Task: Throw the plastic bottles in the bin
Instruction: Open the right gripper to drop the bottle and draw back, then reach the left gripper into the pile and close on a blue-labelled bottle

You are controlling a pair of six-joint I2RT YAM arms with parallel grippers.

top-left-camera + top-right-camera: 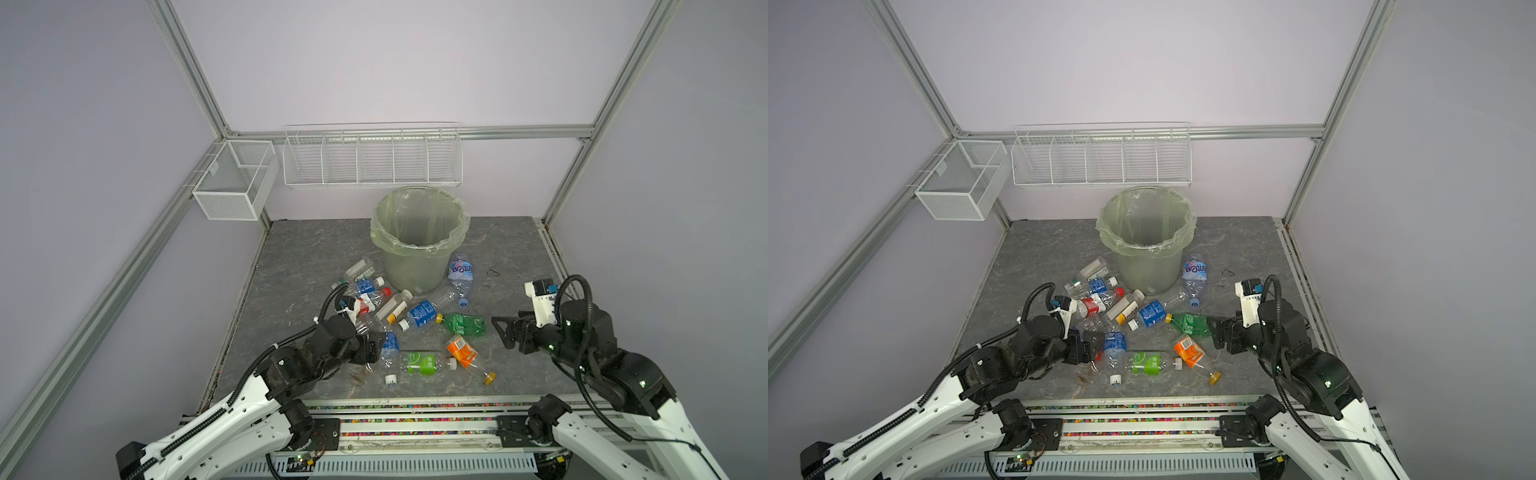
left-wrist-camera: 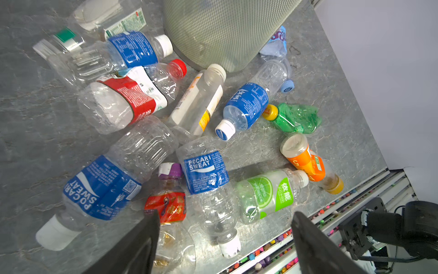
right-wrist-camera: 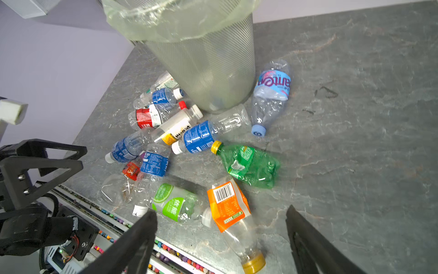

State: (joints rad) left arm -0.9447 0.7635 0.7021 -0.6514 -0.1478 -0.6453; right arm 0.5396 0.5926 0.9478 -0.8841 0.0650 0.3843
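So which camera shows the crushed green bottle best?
The right wrist view: the green bottle lies large and whole there, yellow cap included. The left wrist view shows it smaller; both top views show it small.

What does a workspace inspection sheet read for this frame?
Surface: grey marbled tabletop, dark scuff right of bin.
Job's things: about a dozen plastic bottles lying around the upright, bag-lined bin.
Clutter: nothing seen.
Grippers: left gripper open above bottles; right gripper open, holding nothing.
Cables: black conduit looped over each wrist, no snag seen.
Surroundings: white wire baskets on rear frame; pale walls.
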